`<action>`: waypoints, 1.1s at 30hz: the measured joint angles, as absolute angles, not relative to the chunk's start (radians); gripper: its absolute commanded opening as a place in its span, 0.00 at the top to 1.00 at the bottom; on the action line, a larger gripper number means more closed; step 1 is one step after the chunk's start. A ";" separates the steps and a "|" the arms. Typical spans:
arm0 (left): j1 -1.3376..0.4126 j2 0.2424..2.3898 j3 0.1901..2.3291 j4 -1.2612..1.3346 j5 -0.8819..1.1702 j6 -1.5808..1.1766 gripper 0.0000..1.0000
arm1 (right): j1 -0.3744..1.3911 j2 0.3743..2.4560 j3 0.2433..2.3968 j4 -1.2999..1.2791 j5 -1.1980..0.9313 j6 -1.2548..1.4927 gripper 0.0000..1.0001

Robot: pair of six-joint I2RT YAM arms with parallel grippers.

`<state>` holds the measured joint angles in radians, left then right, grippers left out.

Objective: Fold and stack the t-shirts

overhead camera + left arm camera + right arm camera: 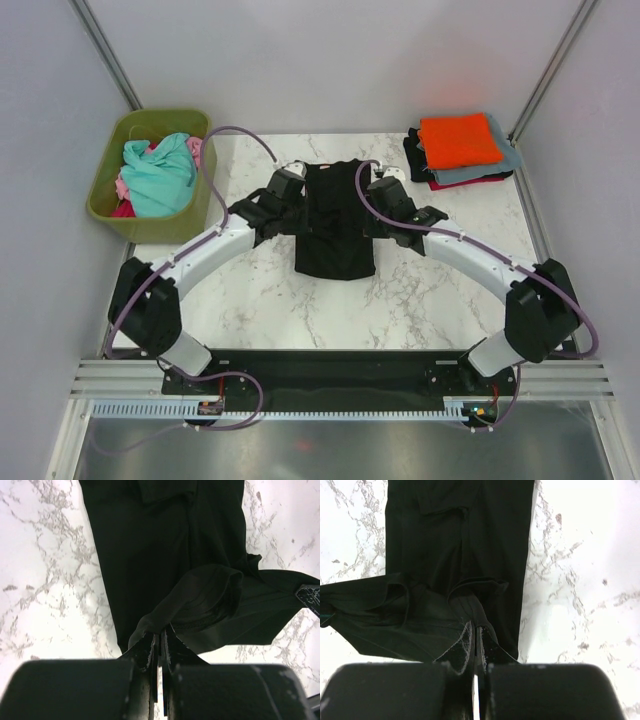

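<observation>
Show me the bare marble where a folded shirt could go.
Freest: the table strip between the black t-shirt hem and the arm bases, and the patch between the right arm and the folded stack. Crowded: centre, where the left pincer and right pincer grip the shirt.

My left hand (161,632), right hand (474,630): scuffed matt black plastic; black t-shirt (335,225): soft matt cloth; bench (420,300): glossy, marbled.

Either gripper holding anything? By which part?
Both hold the black t-shirt. The left gripper pinches its left side and the right gripper its right side, jaws shut on cloth.
</observation>
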<state>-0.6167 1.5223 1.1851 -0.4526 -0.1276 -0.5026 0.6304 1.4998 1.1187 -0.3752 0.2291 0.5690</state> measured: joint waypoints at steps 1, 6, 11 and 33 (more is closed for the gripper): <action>-0.607 1.548 1.203 -0.451 -0.120 -0.494 0.98 | 0.617 1.521 1.129 -0.366 0.212 0.560 1.00; -0.561 1.651 1.270 -0.436 -0.072 -0.459 0.98 | 0.571 1.594 1.156 -0.330 0.160 0.527 1.00; -0.524 1.748 1.327 -0.415 -0.040 -0.423 0.98 | 0.527 1.656 1.196 -0.288 0.126 0.497 1.00; -0.426 2.040 1.565 -0.419 0.067 -0.369 0.57 | 0.377 1.980 1.403 -0.204 -0.143 0.409 0.21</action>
<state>-0.4259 2.0403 1.5654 -0.4191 0.0669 -0.3691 0.3767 1.9804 1.4033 -0.2035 -0.1429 0.4091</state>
